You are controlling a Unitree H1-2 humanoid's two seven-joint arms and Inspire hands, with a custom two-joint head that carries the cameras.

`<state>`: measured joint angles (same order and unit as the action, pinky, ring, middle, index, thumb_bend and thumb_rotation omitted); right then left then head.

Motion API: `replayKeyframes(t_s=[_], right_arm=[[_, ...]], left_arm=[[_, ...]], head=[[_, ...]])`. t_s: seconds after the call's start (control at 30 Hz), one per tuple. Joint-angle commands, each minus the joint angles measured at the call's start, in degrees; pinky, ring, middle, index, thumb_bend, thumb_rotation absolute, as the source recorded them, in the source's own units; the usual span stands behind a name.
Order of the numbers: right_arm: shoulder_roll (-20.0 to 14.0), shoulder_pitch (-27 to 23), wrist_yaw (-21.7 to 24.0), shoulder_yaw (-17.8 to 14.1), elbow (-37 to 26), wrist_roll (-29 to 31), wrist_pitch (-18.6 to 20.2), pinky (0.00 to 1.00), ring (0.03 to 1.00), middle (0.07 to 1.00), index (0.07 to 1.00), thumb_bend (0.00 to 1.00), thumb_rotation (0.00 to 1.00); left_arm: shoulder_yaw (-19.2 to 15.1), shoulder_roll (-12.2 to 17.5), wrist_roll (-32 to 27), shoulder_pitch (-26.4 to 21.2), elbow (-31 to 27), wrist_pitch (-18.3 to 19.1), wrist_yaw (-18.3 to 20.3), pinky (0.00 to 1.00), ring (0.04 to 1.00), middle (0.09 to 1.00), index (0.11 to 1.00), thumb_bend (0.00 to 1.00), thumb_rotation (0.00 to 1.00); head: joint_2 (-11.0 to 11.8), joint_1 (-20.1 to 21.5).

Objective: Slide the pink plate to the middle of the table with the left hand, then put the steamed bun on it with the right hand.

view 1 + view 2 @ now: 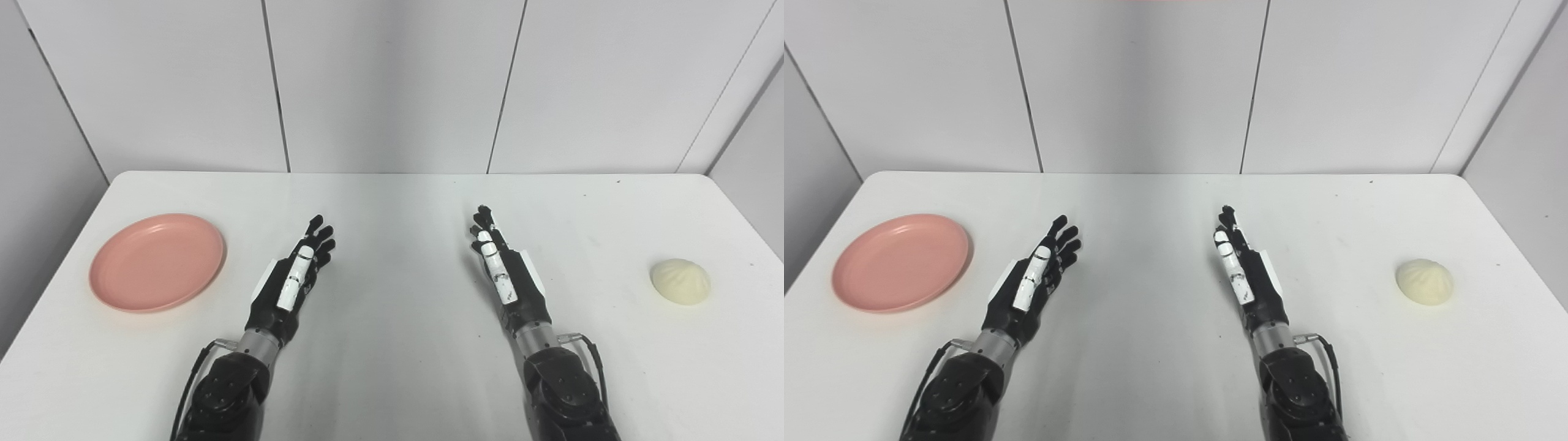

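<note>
Left eye view: white table, both arms in from the bottom edge. Landmark is the pink plate.

Pink plate sits flat near the table's left side, empty, not yet in the middle. Left hand hovers or rests just right of the plate and slightly nearer the robot, apart from it, not touching. Fingers extended and loosely apart, holding nothing, pointing away from the robot and a bit rightward, thumb side up.

Right hand is well right of the plate, past the table's middle, fingers straight and close together, also holding nothing.

Steamed bun lies far right of the plate, on the opposite side of the table, right of the right hand and apart from it.

Key relation: plate lies to the left of the left hand, roughly level with the palm. Left hand is clearly the nearer one; right hand is nearer the bun. Plate is round, so no long axis to align with.

Judgement: task not started. Next move likely needs the left hand to swing left, reach the plate's rim or far-left edge, then push or drag it rightward toward the gap between the two hands.
</note>
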<state>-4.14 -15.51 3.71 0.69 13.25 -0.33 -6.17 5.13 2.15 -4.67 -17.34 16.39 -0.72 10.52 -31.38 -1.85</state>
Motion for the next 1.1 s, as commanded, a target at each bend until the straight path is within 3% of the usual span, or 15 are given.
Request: replayKeyframes(t_s=[0.0, 0.4, 0.8, 1.07], right_arm=[[0.5, 3.1, -0.1, 0.1, 1.8, 0.3, 0.0, 0.96, 0.963, 0.981, 0.994, 0.21, 1.0], [0.5, 3.1, 0.0, 0.0, 1.8, 0.5, 0.0, 0.96, 0.962, 0.978, 0.993, 0.22, 1.0], [-1.2, 3.3, 1.7, -1.2, 1.3, 2.9, 0.4, 0.98, 0.976, 0.989, 1.0, 0.2, 1.0], [-2.1, 3.2, 2.8, -2.0, 2.0, 4.9, -0.2, 1.0, 0.979, 0.994, 1.0, 0.18, 1.0]], left_arm=[[0.8, 0.3, 0.9, 2.1, 3.1, 4.6, 0.3, 0.98, 0.961, 0.976, 0.982, 0.49, 1.0], [0.8, 0.1, 1.1, 2.1, 3.1, 4.6, 0.2, 0.97, 0.96, 0.975, 0.981, 0.49, 1.0], [1.7, -1.9, 2.6, 0.6, 7.5, 1.5, -1.4, 0.98, 0.956, 0.971, 0.978, 0.5, 1.0], [1.9, -3.3, 3.5, -0.3, 9.7, 0.5, -2.7, 0.97, 0.958, 0.97, 0.977, 0.49, 1.0]], head=[[-0.1, 0.0], [0.0, -0.2], [1.5, -10.6], [2.1, -12.5]])
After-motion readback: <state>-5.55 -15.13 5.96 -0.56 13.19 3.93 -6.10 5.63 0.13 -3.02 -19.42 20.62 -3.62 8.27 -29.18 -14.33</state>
